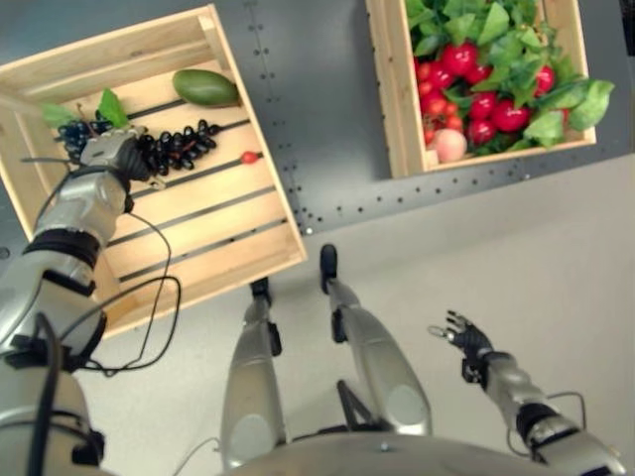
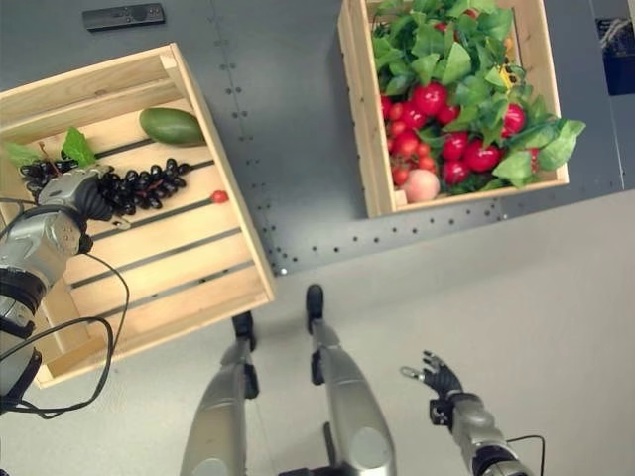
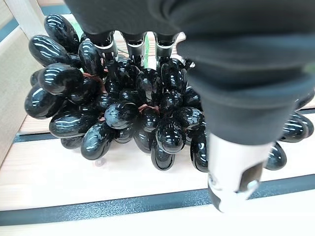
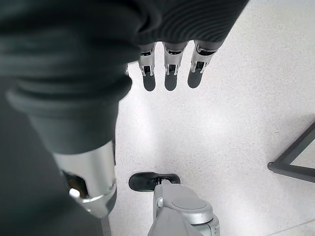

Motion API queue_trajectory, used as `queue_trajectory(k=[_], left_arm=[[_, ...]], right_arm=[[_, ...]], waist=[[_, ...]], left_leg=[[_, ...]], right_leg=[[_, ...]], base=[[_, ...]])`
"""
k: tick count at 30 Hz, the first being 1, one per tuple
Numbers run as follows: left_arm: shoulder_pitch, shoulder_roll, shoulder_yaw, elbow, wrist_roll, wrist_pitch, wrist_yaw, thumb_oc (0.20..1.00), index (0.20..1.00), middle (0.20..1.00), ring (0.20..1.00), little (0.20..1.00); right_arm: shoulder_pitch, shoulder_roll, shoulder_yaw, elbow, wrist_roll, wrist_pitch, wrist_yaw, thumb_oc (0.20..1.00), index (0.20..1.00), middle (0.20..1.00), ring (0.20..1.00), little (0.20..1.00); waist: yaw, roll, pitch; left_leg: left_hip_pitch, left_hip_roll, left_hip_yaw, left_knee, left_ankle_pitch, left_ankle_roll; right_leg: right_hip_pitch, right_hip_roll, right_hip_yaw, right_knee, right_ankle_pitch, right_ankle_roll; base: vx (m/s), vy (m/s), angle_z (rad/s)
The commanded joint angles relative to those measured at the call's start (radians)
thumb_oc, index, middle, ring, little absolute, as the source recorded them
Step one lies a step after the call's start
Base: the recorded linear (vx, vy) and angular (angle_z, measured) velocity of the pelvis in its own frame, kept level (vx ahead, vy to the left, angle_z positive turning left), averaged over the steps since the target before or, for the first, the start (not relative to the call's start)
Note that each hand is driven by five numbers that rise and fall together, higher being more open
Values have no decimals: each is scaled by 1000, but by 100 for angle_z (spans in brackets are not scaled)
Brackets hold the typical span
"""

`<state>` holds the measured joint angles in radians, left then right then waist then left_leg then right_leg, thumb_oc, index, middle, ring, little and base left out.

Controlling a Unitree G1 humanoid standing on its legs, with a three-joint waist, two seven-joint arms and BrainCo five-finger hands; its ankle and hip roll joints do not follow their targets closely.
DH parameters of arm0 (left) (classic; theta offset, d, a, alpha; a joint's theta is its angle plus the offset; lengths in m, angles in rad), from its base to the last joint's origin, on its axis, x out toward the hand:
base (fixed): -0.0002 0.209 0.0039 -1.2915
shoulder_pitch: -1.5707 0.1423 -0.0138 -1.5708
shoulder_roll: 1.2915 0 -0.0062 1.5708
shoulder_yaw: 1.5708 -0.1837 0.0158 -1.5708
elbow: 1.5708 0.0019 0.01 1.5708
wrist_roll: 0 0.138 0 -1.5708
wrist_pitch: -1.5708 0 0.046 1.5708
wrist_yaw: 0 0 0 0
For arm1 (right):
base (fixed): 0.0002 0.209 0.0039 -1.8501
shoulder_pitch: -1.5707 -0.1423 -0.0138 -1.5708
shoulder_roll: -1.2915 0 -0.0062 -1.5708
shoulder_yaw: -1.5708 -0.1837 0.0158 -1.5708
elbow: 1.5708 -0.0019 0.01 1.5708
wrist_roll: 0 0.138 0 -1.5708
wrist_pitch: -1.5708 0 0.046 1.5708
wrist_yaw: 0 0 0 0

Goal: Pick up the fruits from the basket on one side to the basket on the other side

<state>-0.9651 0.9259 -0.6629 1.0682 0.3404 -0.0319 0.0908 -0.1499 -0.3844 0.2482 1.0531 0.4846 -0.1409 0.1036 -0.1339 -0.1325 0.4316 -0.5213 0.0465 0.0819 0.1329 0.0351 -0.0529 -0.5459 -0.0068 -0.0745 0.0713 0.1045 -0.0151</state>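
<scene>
Left hand (image 1: 112, 152) on black grapes (image 1: 177, 147)

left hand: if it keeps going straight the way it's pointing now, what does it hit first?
The black grape bunch. In the left wrist view the left hand has its fingers already down among the grapes, in the left crate. Contact looks made or imminent, though depth is unclear.

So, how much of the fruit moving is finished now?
The left crate holds a mango, one small red fruit and black grapes. The left hand rests on the grapes, fingers reaching among them. The right crate remains full; the right hand hangs open.
</scene>
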Motion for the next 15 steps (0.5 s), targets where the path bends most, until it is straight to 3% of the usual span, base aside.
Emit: queue_trajectory(k=[1,2,4,15], left_arm=[[89,-35,10,33,24,-7,-30,1000,1000,1000,1000,1000],[93,-35,10,34,27,-5,-30,586,586,586,586,586],[101,-37,15,35,28,-4,-30,200,200,200,200,200],[121,-39,27,36,28,-3,-32,200,200,200,200,200]], right_arm=[[50,-57,21,-22,30,-16,2,1000,1000,1000,1000,1000],[51,-56,21,-20,30,-17,2,1000,1000,1000,1000,1000],[51,-56,20,-18,31,-17,3,1000,1000,1000,1000,1000],[57,-60,17,-26,30,-17,3,1000,1000,1000,1000,1000]], waist=[[-15,-28,-17],[-16,-28,-17],[-16,-29,-18],[-14,-32,-20]], left_leg=[[-44,-26,-3,97,-92,57],[-47,-25,-3,98,-92,57],[-51,-25,-4,101,-92,57],[-57,-27,-7,101,-91,57]], right_leg=[[-19,-2,-9,76,-63,82],[-21,-1,-8,76,-63,82],[-25,0,-7,76,-61,81],[-28,2,-9,69,-55,79]], base=[[0,0,0],[0,0,0],[0,0,0],[0,0,0]])
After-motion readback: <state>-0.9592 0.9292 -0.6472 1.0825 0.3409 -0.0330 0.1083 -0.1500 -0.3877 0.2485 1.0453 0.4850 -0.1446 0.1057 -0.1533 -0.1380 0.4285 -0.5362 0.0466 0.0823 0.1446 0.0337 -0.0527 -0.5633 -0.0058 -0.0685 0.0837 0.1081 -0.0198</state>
